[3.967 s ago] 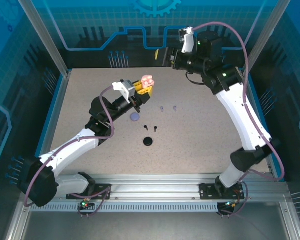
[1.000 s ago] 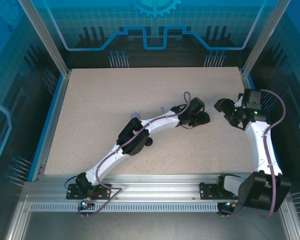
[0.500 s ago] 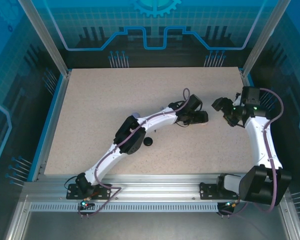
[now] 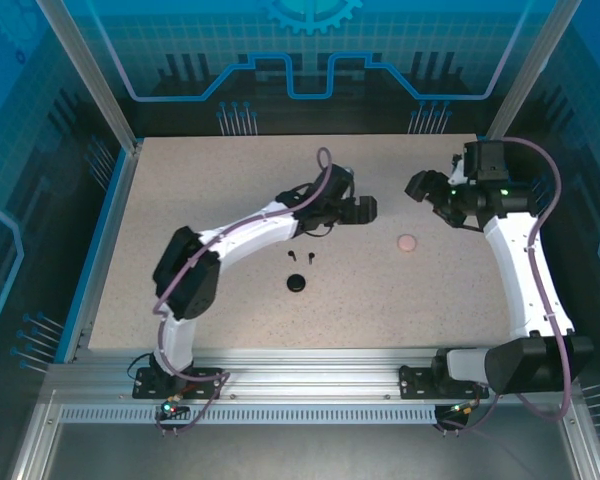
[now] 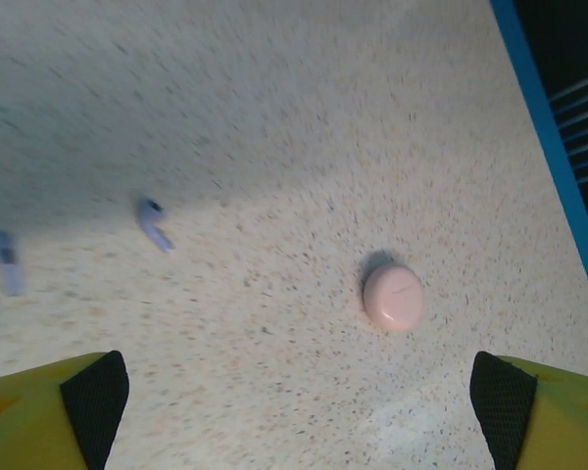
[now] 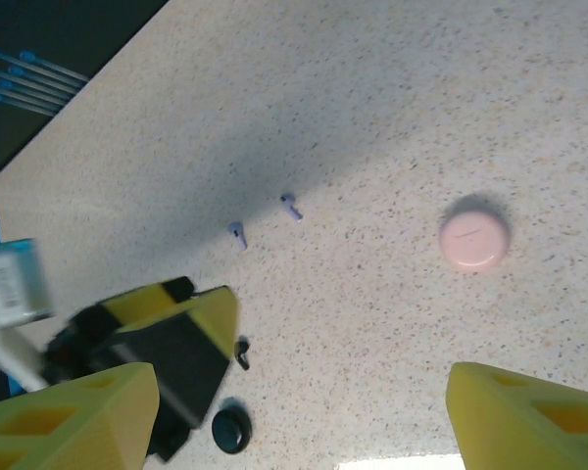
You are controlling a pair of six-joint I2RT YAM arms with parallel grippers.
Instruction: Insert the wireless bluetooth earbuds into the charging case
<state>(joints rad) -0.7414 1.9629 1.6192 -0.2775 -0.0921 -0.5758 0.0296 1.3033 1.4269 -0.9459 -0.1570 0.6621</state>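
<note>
Both end effectors spread wide

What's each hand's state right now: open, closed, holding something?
Left hand: open, holding nothing.
Right hand: open, holding nothing.

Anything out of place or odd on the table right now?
Nothing looks damaged or spilled. The pink case lies shut, on its own. Two lavender earbuds and two black earbuds lie loose on the table, outside any case.
</note>
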